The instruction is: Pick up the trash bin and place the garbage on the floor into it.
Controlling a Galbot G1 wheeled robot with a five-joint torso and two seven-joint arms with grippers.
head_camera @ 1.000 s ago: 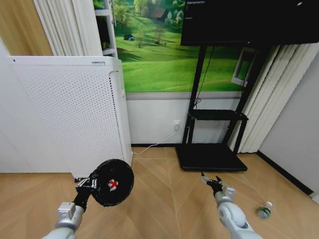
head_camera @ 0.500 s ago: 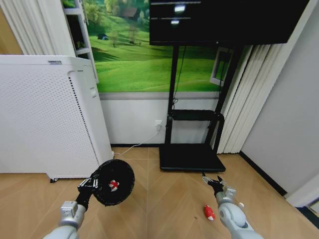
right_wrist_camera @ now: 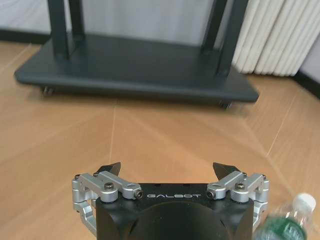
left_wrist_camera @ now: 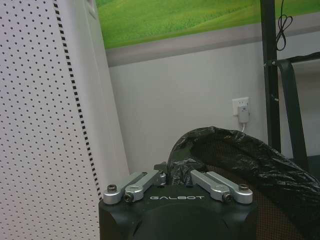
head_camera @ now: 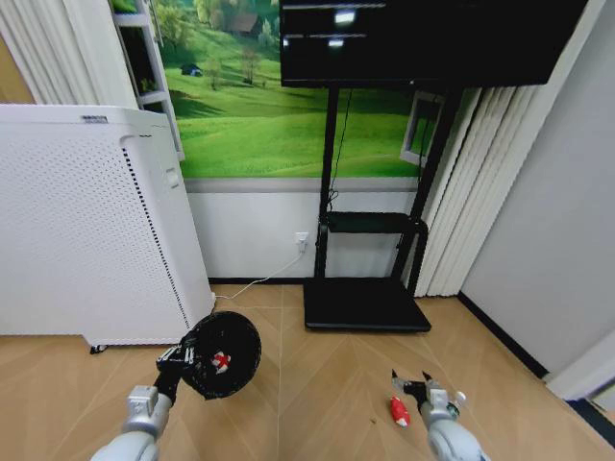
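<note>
- Centrally, the trash bin (head_camera: pixel 223 354), round, black and lined with crinkled plastic, is held off the floor; its mouth faces the camera, long axis tilted upward, with a red-and-white item (head_camera: pixel 220 361) inside.
- Left gripper (head_camera: pixel 183 357): fingers pinched on the bin's rim.
- Right gripper (head_camera: pixel 411 381): fingers spread, empty, above a red item (head_camera: pixel 399 411); a greenish-clear bottle (right_wrist_camera: pixel 286 225) lies just beside it.
- Surroundings: white perforated appliance (head_camera: pixel 86 230) behind the bin; black TV stand (head_camera: pixel 365 304) beyond the right gripper; wood floor (head_camera: pixel 317 384).

Herringbone wood floor (head_camera: pixel 317 384); green meadow mural (head_camera: pixel 255 106); black TV stand (head_camera: pixel 365 303); white pleated curtains (head_camera: pixel 456 206)
</note>
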